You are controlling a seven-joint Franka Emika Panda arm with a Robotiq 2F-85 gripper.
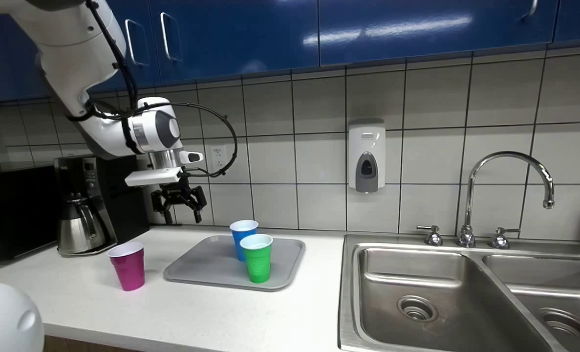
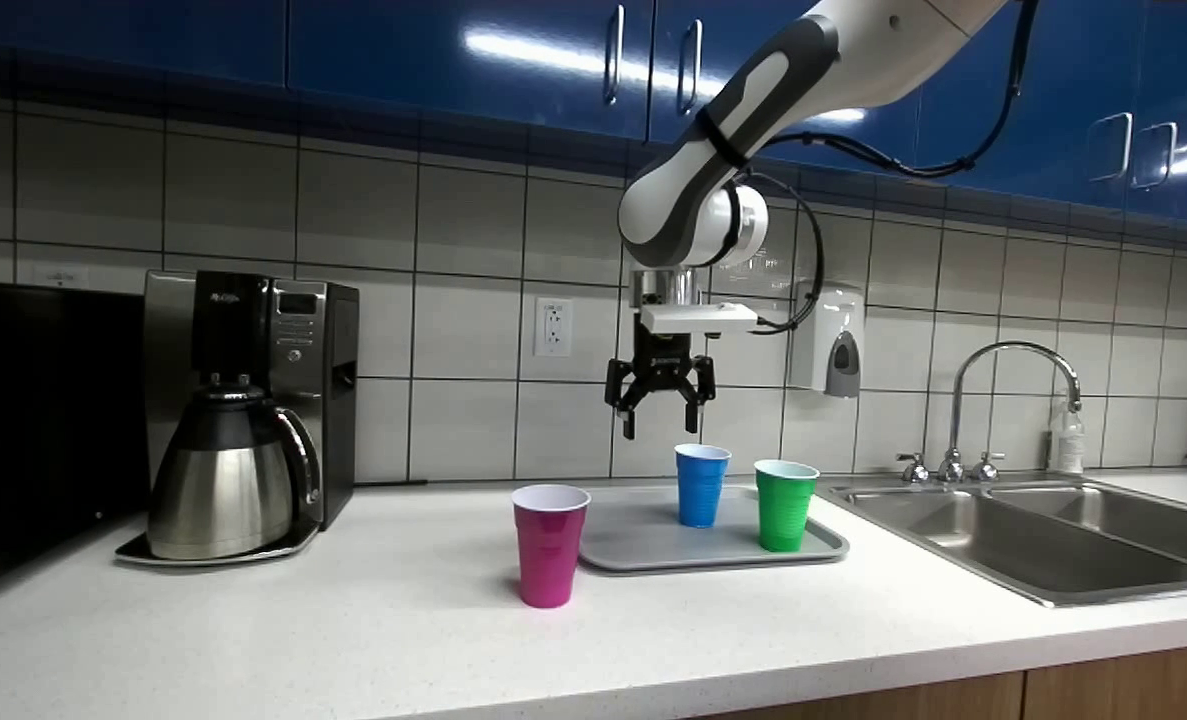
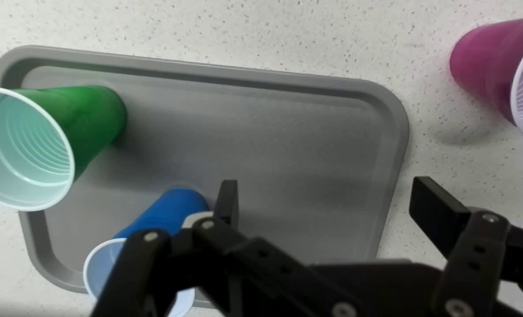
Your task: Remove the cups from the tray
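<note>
Rings (image 3: 45,140) inside the green cup (image 3: 77,118), clear only in wrist view (jaws wide apart, empty).

Kitchen (sink (image 1: 456,303), coffee maker (image 2: 305,378)).

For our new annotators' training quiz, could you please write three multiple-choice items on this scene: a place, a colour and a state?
1. Where does the pink cup stand relative to the tray?
A) On it
B) Beside it
C) Under it

2. What colour is the cup sharing the tray with the green cup?
A) Pink
B) Yellow
C) Blue

3. How does the end effector stand?
A) Open, empty
B) Shut, empty
C) Shut on a cup

1: B, the wrist view shows counter between the two.
2: C, its outside is blue in both exterior views.
3: A, its jaws are apart with nothing between them.
</note>
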